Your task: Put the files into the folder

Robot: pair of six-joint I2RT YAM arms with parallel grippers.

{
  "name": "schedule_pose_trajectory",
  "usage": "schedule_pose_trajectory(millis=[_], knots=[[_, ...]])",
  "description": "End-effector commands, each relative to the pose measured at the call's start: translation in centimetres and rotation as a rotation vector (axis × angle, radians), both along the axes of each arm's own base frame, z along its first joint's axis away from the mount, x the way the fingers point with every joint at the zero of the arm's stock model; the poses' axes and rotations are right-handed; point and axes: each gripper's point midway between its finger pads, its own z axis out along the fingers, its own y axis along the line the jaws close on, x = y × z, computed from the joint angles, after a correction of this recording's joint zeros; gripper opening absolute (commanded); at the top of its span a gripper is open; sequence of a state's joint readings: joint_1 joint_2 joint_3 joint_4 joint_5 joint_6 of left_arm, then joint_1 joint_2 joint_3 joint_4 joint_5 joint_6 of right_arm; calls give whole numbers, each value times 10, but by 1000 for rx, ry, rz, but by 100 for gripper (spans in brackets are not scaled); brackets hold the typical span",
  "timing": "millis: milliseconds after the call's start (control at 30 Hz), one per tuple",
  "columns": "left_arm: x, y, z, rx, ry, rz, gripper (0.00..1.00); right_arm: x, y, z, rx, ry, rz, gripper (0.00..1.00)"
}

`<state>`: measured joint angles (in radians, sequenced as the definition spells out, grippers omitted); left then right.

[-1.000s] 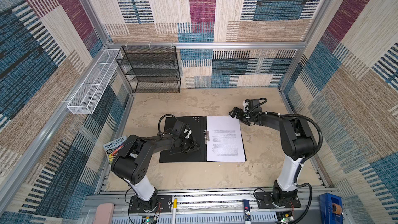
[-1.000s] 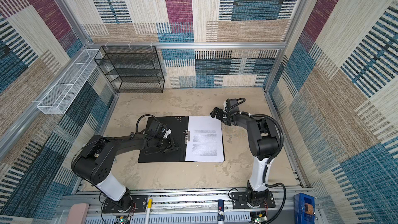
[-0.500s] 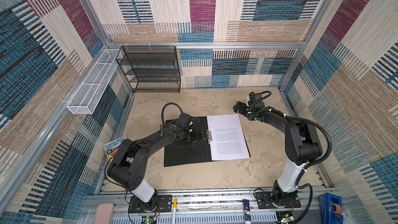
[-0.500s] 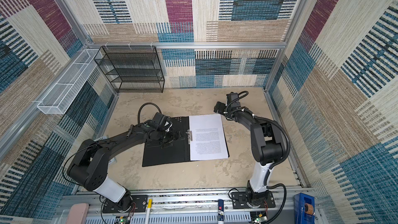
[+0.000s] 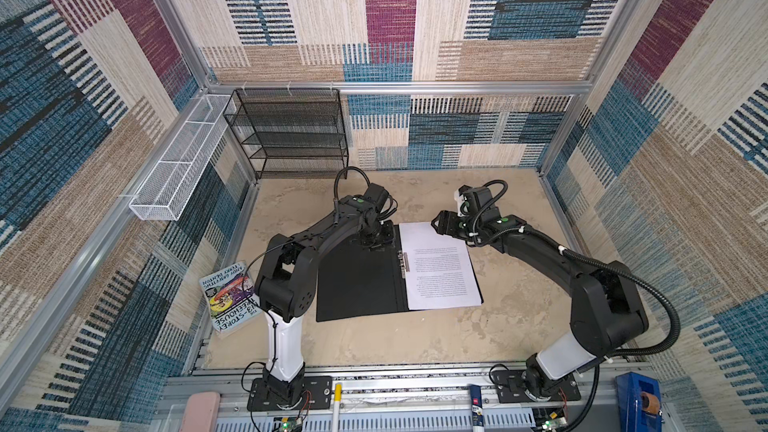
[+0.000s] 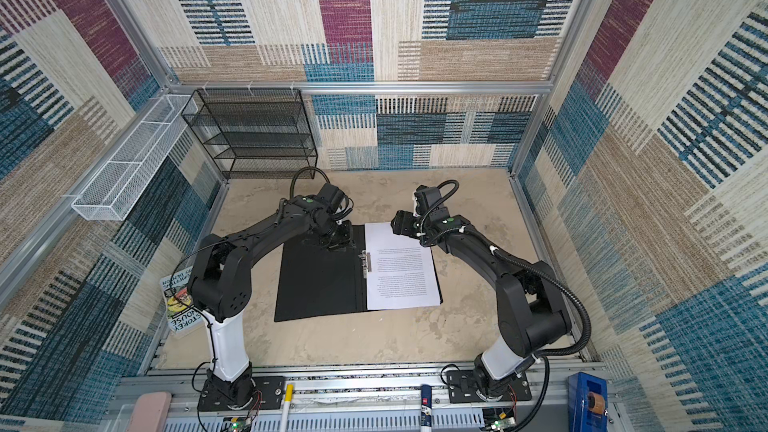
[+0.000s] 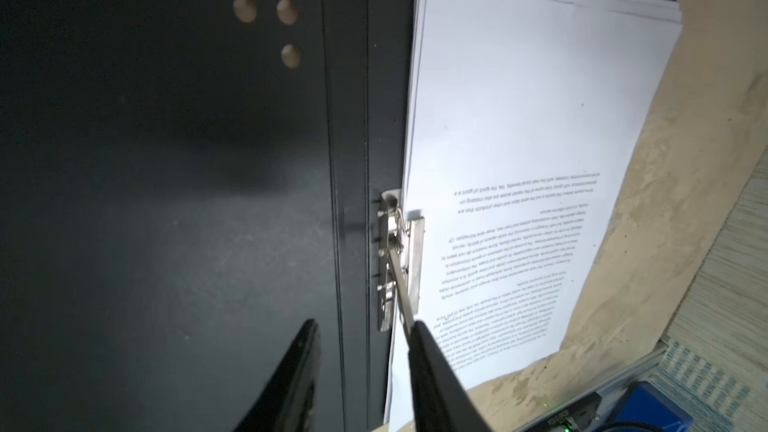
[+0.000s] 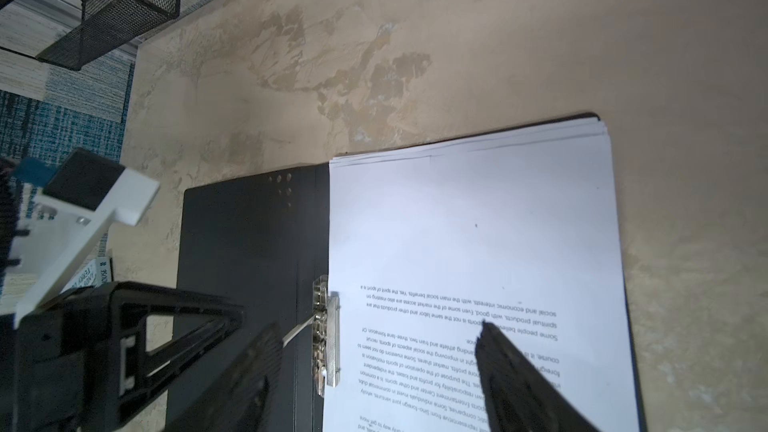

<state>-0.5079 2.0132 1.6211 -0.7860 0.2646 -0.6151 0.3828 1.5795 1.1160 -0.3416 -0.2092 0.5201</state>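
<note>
Low over the open folder (image 5: 357, 280), near its far edge, the left gripper (image 7: 363, 322): released, fingers (image 7: 432, 367) apart with only the folder's black lining in the gap. Tip of one finger right at the free end of the thin metal lever (image 7: 401, 284) tilted up from the clip (image 7: 386, 222) on the folder's spine; touching or not, impossible to tell.

Over the folder's far edge on the other half, the right gripper (image 8: 379, 326): also released, fingers spread wide above paper. One fingertip (image 8: 494, 342) in front of the printed lines; contact with the page unclear.

The files (image 5: 440, 272): a stack of white sheets flat on the folder's half toward the right arm, far edges slightly fanned, top sheet blank toward the folder's far end, small black text from the middle to the near end. Inner edge against the spine, the clip's flat bar overlapping it.

Folder flat on the mottled beige desk (image 5: 374, 338), black inside up, its other half bare except for a cluster of small round holes (image 7: 286, 12) at the far corner by the spine.

Off the folder's bare side, a colourful book (image 5: 228, 297) at the desk's edge. Beyond the folder's far edge, against the back wall, a black wire rack (image 5: 291, 130), a white wire basket (image 5: 178, 168) beside it on the side wall.
</note>
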Motion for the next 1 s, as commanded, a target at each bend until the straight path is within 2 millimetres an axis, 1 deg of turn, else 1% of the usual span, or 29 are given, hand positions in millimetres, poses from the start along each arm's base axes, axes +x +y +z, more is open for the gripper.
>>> schedule_pose_trajectory(millis=[0, 100, 167, 267, 333, 400, 500, 667, 767, 867, 967], knots=[[-6, -1, -7, 74, 42, -71, 35, -24, 13, 3, 83, 72, 58, 72], [1, -10, -18, 74, 75, -92, 31, -33, 14, 9, 103, 82, 68, 69], [0, -15, -23, 71, 93, -93, 30, -36, 14, 10, 110, 86, 68, 68], [-4, -22, -23, 68, 90, -112, 29, -38, 12, 10, 118, 89, 58, 67], [-4, -25, -24, 69, 88, -119, 28, -40, 16, 9, 138, 98, 64, 65], [-2, -26, -27, 69, 93, -117, 27, -41, 20, 8, 151, 105, 70, 63], [0, -26, -36, 79, 107, -111, 25, -44, 25, 7, 143, 109, 76, 62], [1, -30, -43, 75, 121, -115, 21, -46, 30, 13, 153, 105, 85, 60], [1, -31, -46, 69, 132, -115, 18, -49, 33, 10, 150, 120, 86, 58], [-1, -30, -52, 77, 145, -112, 15, -52, 39, 7, 167, 137, 99, 58], [-1, -28, -56, 88, 152, -111, 13, -56, 46, 5, 185, 156, 114, 55]])
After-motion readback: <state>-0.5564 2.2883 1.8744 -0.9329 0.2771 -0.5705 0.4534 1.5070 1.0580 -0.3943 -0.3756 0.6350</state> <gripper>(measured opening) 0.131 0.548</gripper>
